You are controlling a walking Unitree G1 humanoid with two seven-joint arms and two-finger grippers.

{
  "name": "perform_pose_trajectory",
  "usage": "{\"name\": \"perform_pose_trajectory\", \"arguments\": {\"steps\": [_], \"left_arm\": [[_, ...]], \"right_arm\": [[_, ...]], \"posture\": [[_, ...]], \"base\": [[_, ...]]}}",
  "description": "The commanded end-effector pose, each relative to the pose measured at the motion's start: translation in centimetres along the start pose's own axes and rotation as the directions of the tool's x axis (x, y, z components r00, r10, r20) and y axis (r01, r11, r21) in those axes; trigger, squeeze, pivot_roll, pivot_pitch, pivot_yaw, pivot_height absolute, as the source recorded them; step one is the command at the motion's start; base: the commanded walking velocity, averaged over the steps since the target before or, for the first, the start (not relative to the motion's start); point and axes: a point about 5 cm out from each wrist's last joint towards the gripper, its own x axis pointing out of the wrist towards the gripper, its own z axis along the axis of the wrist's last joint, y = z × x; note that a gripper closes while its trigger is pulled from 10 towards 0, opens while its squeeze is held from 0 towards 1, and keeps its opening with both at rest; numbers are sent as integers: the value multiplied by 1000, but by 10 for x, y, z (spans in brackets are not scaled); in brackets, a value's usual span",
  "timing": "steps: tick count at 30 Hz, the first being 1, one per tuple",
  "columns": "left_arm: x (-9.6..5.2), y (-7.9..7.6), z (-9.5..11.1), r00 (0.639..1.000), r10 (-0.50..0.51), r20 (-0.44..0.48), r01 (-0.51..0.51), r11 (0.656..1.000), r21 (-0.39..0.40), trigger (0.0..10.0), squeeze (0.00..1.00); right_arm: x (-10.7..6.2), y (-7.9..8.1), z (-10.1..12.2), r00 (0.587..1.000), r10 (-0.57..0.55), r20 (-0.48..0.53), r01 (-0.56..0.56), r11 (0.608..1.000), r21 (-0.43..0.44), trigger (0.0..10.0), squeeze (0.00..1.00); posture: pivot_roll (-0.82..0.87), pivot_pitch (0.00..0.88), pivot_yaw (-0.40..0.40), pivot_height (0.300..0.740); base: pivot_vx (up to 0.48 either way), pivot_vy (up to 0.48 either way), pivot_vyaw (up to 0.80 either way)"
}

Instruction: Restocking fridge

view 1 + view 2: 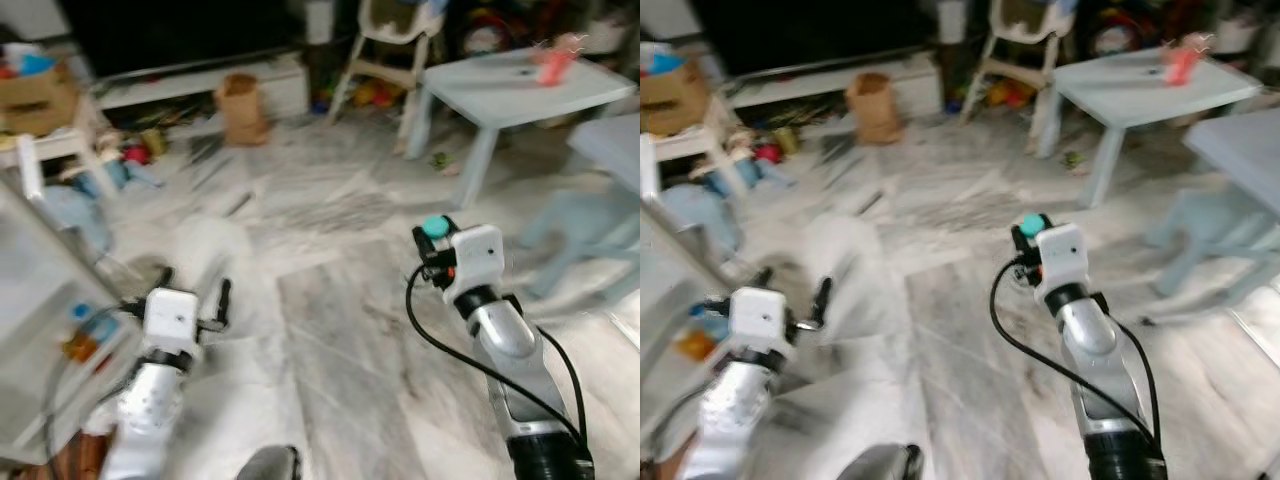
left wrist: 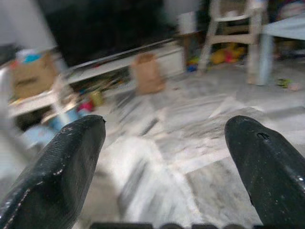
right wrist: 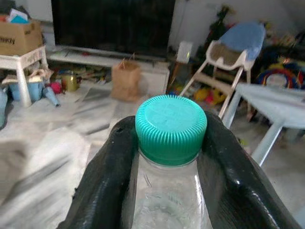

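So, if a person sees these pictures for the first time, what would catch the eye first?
Probably the clear bottle with the green cap, clamped between the black fingers of the right gripper and held up over the marble floor. Next, the left gripper, open and holding nothing, low on the robot's left. Behind them, a brown paper bag stands on the floor, and a pale blue table is at the far right.

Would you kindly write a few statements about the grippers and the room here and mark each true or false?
1. The right gripper holds a clear plastic bottle with a green ribbed cap. True.
2. The left gripper holds a carton. False: its fingers are apart with nothing between them.
3. A brown paper bag stands on the marble floor. True.
4. The pale blue plastic table is bare. False: a pink object stands on it.
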Motion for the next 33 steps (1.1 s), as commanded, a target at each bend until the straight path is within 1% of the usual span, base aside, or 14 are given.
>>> {"name": "perform_pose_trajectory", "arguments": {"steps": [1, 3, 4, 7, 8, 9, 12, 16, 17, 19, 23, 26, 28, 33], "left_arm": [[10, 14, 3, 994, 106, 24, -106, 994, 29, 10000, 0], [18, 26, 2, 971, 240, 3, -240, 971, -23, 10000, 0], [23, 29, 2, 955, 297, -7, -297, 953, -60, 10000, 0], [24, 24, 6, 968, 251, 16, -250, 967, -45, 10000, 0], [20, 20, 7, 979, 203, 34, -203, 979, -11, 10000, 0], [17, 20, 6, 980, 195, 33, -195, 981, -4, 10000, 0], [6, 23, 0, 980, 197, 12, -197, 980, 9, 10000, 0], [-18, 31, -15, 969, 242, -44, -241, 970, 36, 10000, 0], [-18, 31, -15, 969, 242, -44, -241, 970, 36, 10000, 0], [-27, 30, -21, 968, 243, -68, -240, 969, 53, 10000, 0], [-28, 32, -19, 963, 262, -63, -258, 964, 56, 10000, 0], [-24, 33, -10, 959, 280, -31, -279, 959, 49, 10000, 0], [-21, 32, -8, 960, 277, -23, -276, 960, 46, 10000, 0], [-16, 27, -2, 966, 260, 6, -259, 964, 63, 10000, 0]], "right_arm": [[7, 3, 13, 996, -47, 71, 47, 999, -6, 10000, 0], [8, 5, 11, 995, -83, 62, 82, 997, 13, 10000, 0], [8, 10, 8, 997, -61, 57, 60, 998, 19, 10000, 0], [8, 15, 8, 998, -15, 68, 16, 1000, -9, 10000, 0], [7, 13, 7, 998, -11, 67, 11, 1000, -5, 10000, 0], [6, 11, 7, 998, -13, 66, 13, 1000, -1, 10000, 0], [6, 3, 8, 997, -22, 69, 23, 1000, -21, 10000, 0], [3, -14, 7, 997, -56, 58, 58, 998, -32, 10000, 0], [3, -14, 7, 997, -56, 58, 58, 998, -32, 10000, 0], [-1, -12, 2, 999, -31, 40, 33, 999, -34, 10000, 0], [0, -7, 3, 999, -11, 41, 11, 1000, -21, 10000, 0], [12, 5, 11, 997, 43, 69, -43, 999, -1, 10000, 0], [17, 10, 14, 995, 67, 80, -67, 998, 5, 10000, 0], [28, 17, 23, 989, 95, 112, -97, 995, 15, 10000, 0]], "posture": [[40, 0, 26, 740], [41, 0, 22, 740], [48, 0, 15, 740], [53, 0, 11, 740], [57, 0, 9, 740], [57, 0, 11, 740], [55, 0, 12, 740], [72, 14, 0, 740], [72, 14, 0, 740], [86, 30, -17, 740], [94, 31, -23, 740], [135, 24, -64, 740], [135, 24, -64, 740], [142, 25, -65, 740]], "base": [[0, 0, 800], [0, 0, 800], [0, 0, 800], [0, 0, 800], [0, 0, 800], [0, 0, 800], [0, 0, 800], [0, 0, 800], [0, 0, 800], [0, 0, 800], [0, 0, 800], [0, 0, 800], [0, 0, 800], [0, 0, 0]]}}
